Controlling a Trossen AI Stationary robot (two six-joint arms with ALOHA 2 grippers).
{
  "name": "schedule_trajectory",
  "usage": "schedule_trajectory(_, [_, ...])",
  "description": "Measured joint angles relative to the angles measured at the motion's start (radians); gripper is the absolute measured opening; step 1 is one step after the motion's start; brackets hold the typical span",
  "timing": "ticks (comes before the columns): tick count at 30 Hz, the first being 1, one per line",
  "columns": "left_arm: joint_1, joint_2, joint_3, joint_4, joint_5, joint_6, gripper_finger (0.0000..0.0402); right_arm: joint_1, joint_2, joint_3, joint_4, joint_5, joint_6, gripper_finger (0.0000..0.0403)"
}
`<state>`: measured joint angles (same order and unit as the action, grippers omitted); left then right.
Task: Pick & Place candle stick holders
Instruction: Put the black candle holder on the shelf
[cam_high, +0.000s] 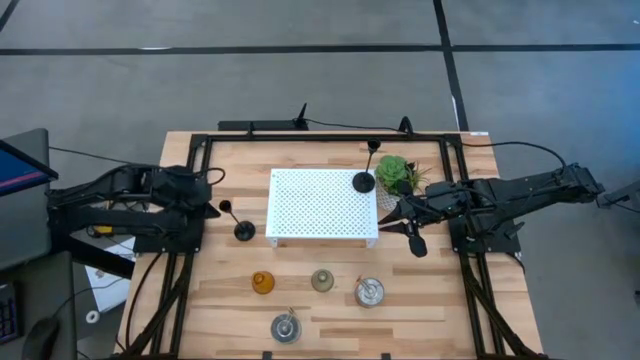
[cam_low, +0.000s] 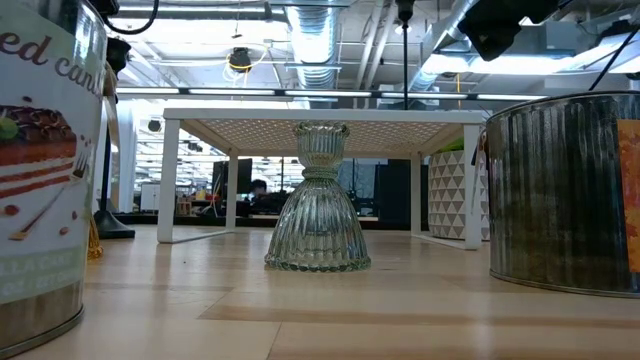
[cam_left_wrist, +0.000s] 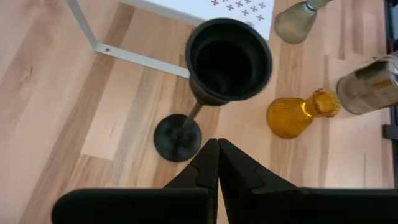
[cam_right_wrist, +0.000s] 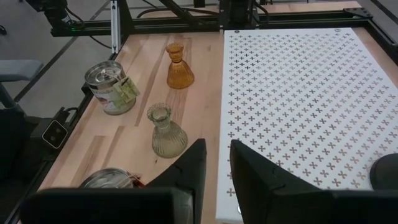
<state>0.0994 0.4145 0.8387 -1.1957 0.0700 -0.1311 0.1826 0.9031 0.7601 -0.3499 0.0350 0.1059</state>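
Observation:
A black candle stick holder (cam_left_wrist: 229, 59) with a thin stem stands on its round base (cam_left_wrist: 178, 138) on the wood, left of the white perforated tray (cam_high: 322, 205). My left gripper (cam_left_wrist: 217, 146) hovers shut just before it at the table's left (cam_high: 213, 209), touching nothing. A second black holder (cam_high: 363, 182) stands on the tray's far right corner. My right gripper (cam_right_wrist: 217, 155) hangs at the tray's right edge (cam_high: 396, 212), slightly open and empty. The amber holder (cam_high: 262, 283), the grey-green holder (cam_high: 322, 280) and two silver tins (cam_high: 369, 292) (cam_high: 285, 327) stand near the front edge.
A green potted plant (cam_high: 395, 172) stands right of the tray, close to my right arm. A black frame rail (cam_high: 330, 137) runs round the table's far and side edges. Bare wood lies between the tray and the row of holders at the front.

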Motion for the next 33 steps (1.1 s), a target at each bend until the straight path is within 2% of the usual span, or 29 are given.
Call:
schedule_trajectory(10, [0.0, 0.01, 0.0, 0.007, -0.026, 0.0, 0.0015, 0.0, 0.0, 0.0, 0.0, 0.0, 0.0, 0.0065])
schedule_trajectory(22, [0.0, 0.095, -0.074, 0.05, -0.025, 0.021, 0.0097, 0.0, 0.0, 0.0, 0.0, 0.0, 0.0, 0.0065])
schedule_trajectory(33, [0.0, 0.188, -0.074, 0.142, -0.025, 0.019, 0.0134, 0.0, 0.0, 0.001, 0.0, 0.0, 0.0, 0.0065])
